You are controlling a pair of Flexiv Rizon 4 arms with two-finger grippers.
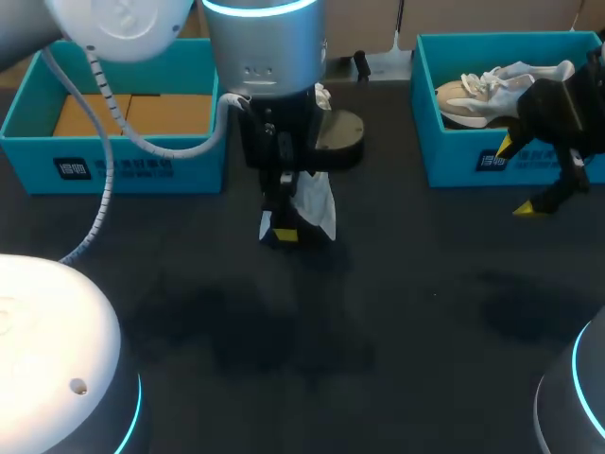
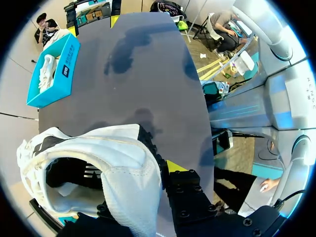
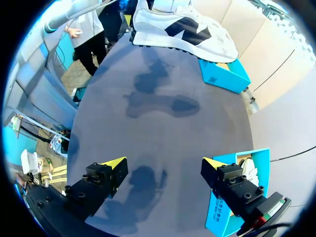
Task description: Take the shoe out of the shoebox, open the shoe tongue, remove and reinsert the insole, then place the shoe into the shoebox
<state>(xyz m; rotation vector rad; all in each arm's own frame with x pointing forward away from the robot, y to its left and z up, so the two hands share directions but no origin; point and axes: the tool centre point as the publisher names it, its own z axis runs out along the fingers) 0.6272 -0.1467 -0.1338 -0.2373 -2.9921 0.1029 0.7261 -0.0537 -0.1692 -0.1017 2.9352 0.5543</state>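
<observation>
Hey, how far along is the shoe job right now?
Done: the white sneaker is out, and the blue cardboard shoebox nearby stands empty. In hand: the left gripper holds it up; the right gripper hovers open. Left, apparently: tongue, insole, reboxing.

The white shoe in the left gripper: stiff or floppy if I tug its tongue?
Probably floppy up top: the white shoe has a fabric upper, its heel end pinched in the left gripper. Its sole looks stiffer. Hanging clear of the table, it may swing.
</observation>
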